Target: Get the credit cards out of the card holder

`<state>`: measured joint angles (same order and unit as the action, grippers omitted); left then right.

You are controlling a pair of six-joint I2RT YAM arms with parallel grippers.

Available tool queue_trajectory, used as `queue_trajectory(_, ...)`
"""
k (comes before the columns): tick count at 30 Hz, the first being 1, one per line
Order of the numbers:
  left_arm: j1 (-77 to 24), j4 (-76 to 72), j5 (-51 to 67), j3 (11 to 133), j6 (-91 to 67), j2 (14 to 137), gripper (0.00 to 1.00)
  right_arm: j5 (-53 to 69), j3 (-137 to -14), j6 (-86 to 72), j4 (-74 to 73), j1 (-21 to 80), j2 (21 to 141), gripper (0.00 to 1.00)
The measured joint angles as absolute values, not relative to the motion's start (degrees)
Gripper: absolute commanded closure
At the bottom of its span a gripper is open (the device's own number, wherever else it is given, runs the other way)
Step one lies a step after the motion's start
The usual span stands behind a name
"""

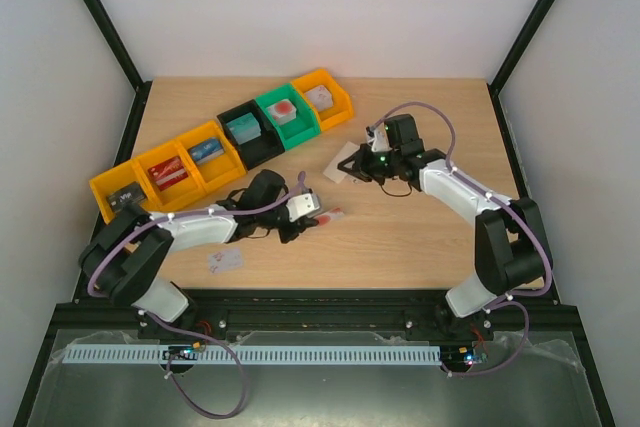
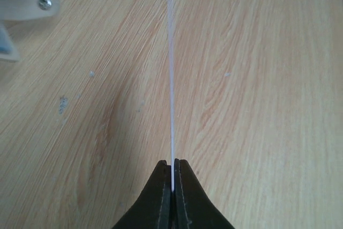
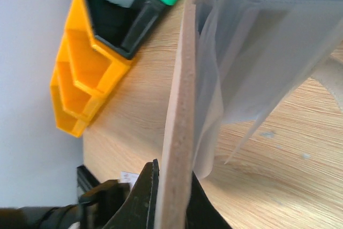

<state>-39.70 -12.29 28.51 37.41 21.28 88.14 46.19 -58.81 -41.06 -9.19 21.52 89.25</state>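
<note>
left end effector (image 2: 172, 164): jaws closed on credit card (image 2: 171, 89), held edge-on, on near side of black bin (image 1: 250, 137) | right end effector (image 3: 174, 175): clamped on one flap of open card holder (image 3: 257, 52), just right of black bin | second credit card (image 1: 224, 262): flat on bench (image 1: 400, 237), well apart from black bin, print too small to read

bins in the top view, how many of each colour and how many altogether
orange bins: 4
black bin: 1
green bin: 1
total: 6
</note>
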Motion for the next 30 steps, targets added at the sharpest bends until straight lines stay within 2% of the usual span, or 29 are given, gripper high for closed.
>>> queue_trajectory(5, -36.56, -9.41, 33.58, 37.41, 18.76, 82.06, 0.98, 39.35, -62.33, -38.70, -19.64, 21.34, 89.21, 0.98)
queue_trajectory(11, -28.71, -12.73, 39.35, 36.75, 7.55, 75.55, 0.98, 28.42, -66.54, -35.29, -38.57, 21.34, 84.95, 0.98)
queue_trajectory(16, -25.63, -15.53, 39.16, 34.89, -2.61, 73.17, 0.98, 23.73, -66.98, -34.87, -51.31, 21.34, 79.57, 0.98)
queue_trajectory(20, -23.97, -15.90, 33.67, 34.33, -10.85, 70.04, 0.98, 22.35, -66.50, -34.85, -53.67, 21.91, 81.12, 0.98)
queue_trajectory(24, -20.23, -15.62, 30.52, 33.74, -16.84, 65.82, 0.98, 21.43, -66.57, -34.17, -50.46, 23.00, 89.01, 0.98)
queue_trajectory(26, -19.22, -14.98, 28.64, 33.74, -18.48, 63.79, 0.98, 19.62, -67.18, -33.36, -48.62, 23.31, 94.65, 0.84)
queue_trajectory(28, -19.20, -14.11, 27.35, 33.69, -19.27, 61.82, 0.98, 17.63, -68.86, -32.58, -47.62, 23.55, 100.07, 0.59)
queue_trajectory(30, -19.20, -13.30, 26.39, 33.56, -19.81, 59.53, 0.98, 16.97, -71.68, -32.32, -46.83, 23.86, 103.79, 0.43)
